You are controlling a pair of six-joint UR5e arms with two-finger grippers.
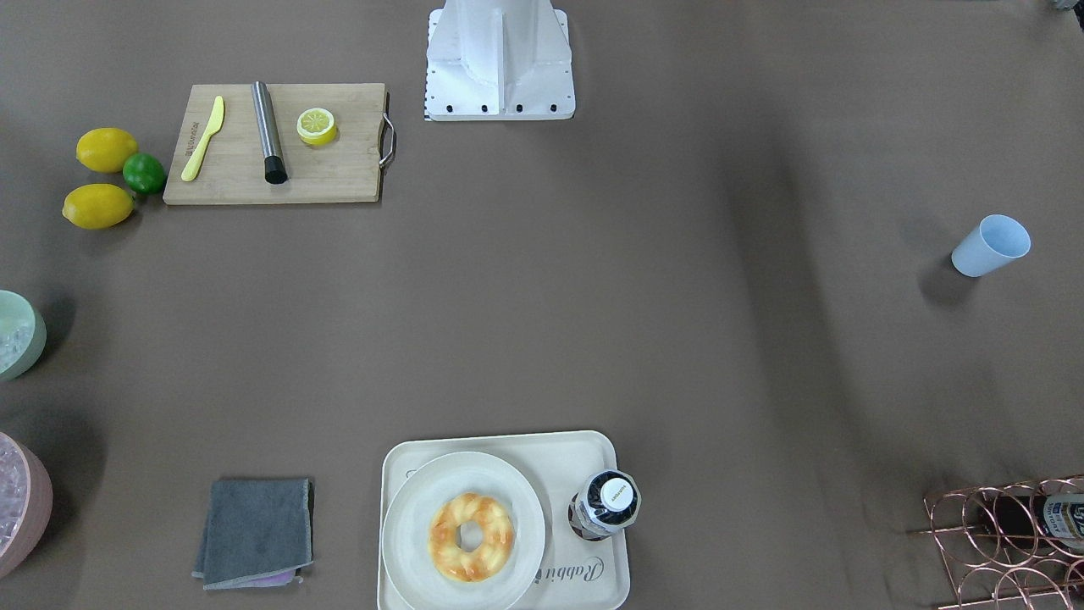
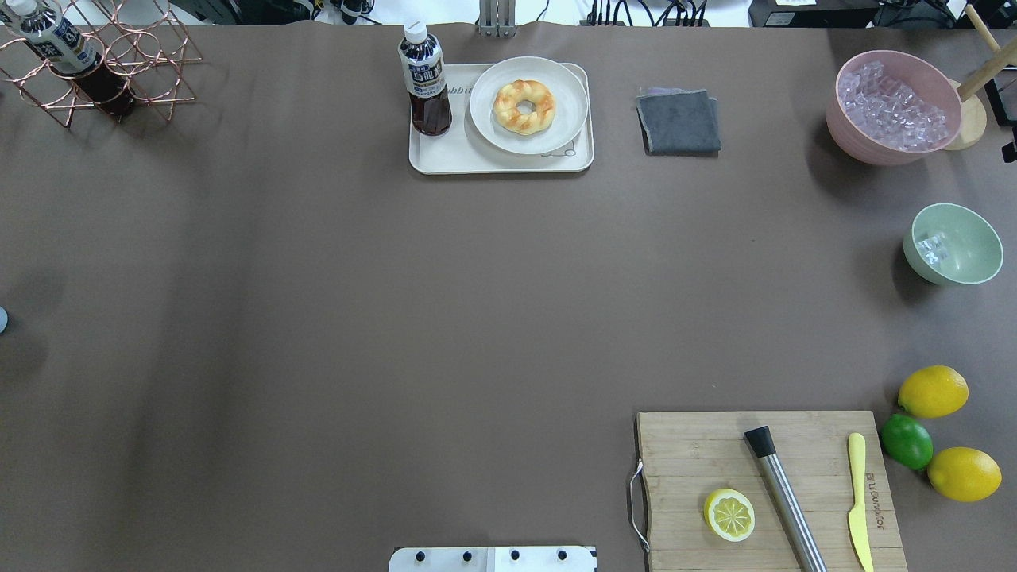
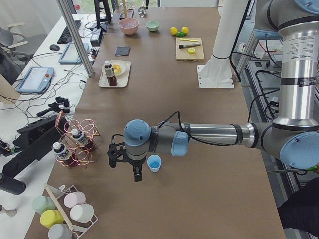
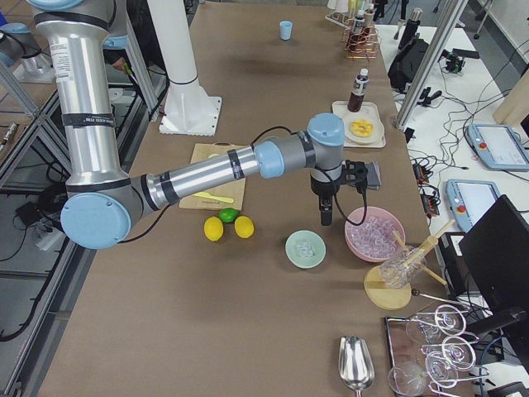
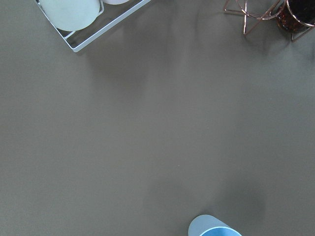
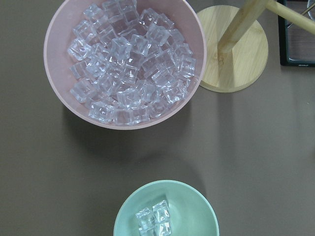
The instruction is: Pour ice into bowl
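Observation:
The pale mint-green bowl (image 2: 976, 253) stands on the table's right side, and a few clear ice cubes (image 2: 930, 248) lie inside it. In the right wrist view the bowl (image 6: 199, 209) and its ice (image 6: 153, 220) sit at the bottom edge. The right gripper (image 4: 326, 213) hangs above the table between the bowl (image 4: 291, 249) and the pink tub (image 4: 374, 234); I cannot tell if it is open or shut. The left gripper (image 3: 130, 165) hovers far off beside the light blue cup (image 3: 154, 163); its state cannot be told either.
The pink tub (image 2: 842, 127) full of ice stands just beyond the bowl, next to a wooden stand (image 6: 235, 49). Lemons and a lime (image 2: 906, 441) lie beside the cutting board (image 2: 691, 453). A tray (image 2: 445, 159), a grey cloth (image 2: 678, 121) and a copper rack (image 2: 143, 71) line the far side.

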